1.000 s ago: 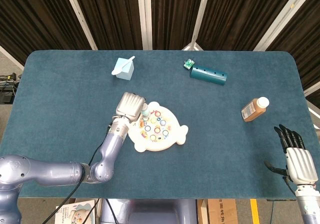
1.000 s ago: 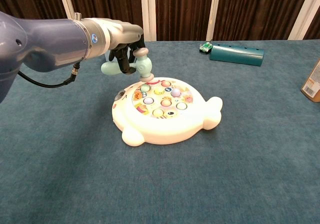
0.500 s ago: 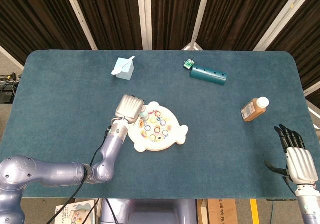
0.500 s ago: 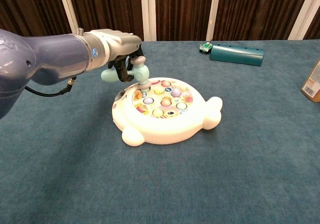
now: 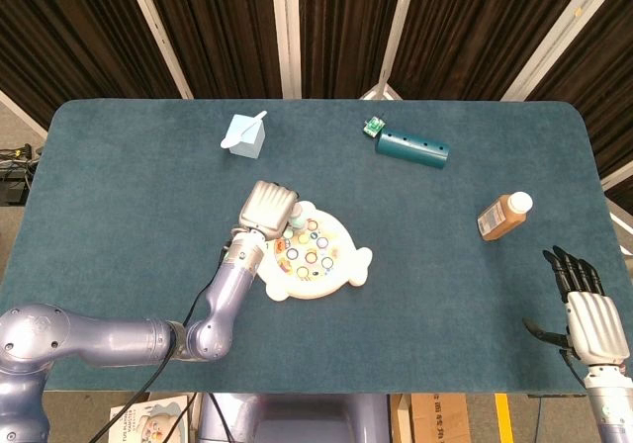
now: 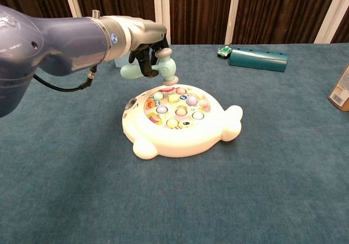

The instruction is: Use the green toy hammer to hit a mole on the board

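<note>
Left hand [image 6: 143,37]: fingers wrapped around the handle of the green toy hammer [image 6: 158,68], held clear above the board's 11 o'clock edge; the hammer's head, pink-tipped below, hangs just over the moles nearest that edge without touching them.

Board [image 6: 218,132]: cream, rounded, flat on the blue table [image 5: 129,196] near its middle, with coloured moles [image 6: 176,105] clustered on top; the left hand's fingers [image 5: 269,206] overlap its 10 o'clock rim in the head view.

Light-blue carton [image 5: 243,134]: at 11 o'clock from the board, well apart.

Teal cylinder [image 5: 411,148]: at 1 o'clock, a small green item [image 5: 373,125] just beside its left end.

Amber bottle [image 5: 503,216]: at 3 o'clock, standing upright.

Right hand [image 5: 587,314]: far at 4 o'clock by the table's edge, fingers straight and spread, holding nothing.
</note>
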{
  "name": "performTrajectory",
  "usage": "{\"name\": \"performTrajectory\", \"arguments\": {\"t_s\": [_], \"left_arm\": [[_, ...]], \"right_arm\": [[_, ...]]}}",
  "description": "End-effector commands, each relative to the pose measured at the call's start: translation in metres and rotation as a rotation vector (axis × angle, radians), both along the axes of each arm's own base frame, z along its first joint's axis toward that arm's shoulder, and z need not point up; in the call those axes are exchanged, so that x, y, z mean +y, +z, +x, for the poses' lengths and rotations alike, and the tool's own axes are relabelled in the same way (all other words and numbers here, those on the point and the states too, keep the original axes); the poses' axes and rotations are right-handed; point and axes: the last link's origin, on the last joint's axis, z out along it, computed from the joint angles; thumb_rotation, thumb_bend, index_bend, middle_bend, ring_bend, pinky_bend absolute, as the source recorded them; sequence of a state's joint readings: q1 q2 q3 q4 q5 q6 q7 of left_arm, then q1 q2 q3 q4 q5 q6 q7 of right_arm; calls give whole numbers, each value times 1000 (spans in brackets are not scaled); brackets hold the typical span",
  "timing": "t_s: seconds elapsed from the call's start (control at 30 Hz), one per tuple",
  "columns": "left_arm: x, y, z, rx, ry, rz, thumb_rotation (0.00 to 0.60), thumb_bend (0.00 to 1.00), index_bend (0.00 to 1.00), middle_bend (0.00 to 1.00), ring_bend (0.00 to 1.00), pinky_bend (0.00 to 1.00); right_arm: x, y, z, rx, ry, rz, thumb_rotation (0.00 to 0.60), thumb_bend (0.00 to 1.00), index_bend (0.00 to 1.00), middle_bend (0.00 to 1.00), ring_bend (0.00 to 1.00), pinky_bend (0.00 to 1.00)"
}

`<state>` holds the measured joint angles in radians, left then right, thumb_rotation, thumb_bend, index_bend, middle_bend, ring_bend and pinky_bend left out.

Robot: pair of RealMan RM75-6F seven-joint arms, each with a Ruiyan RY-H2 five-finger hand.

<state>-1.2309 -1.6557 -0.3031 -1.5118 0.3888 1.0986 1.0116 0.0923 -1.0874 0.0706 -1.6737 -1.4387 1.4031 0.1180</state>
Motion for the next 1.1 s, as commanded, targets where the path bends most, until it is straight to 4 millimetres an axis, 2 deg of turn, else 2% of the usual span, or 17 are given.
{"name": "performTrajectory", "arguments": {"t_s": [0.03,0.6,1.1], "left_arm": [[-1,-3,3,1,-2,-8,600,641,644,505,412,517],[-4,-17,3,57,1,-38,600,641,639,502,412,517],[-5,-20,2,113,-3,-47,600,641,641,503,412,517]], "right_arm": [[0,0,0,-3,-3,-1,600,192,0,0,0,0],[-1,1,-1,-9,-7,-2,600,192,0,0,0,0],[-1,1,-1,-10,-7,-4,600,191,0,0,0,0]]}}
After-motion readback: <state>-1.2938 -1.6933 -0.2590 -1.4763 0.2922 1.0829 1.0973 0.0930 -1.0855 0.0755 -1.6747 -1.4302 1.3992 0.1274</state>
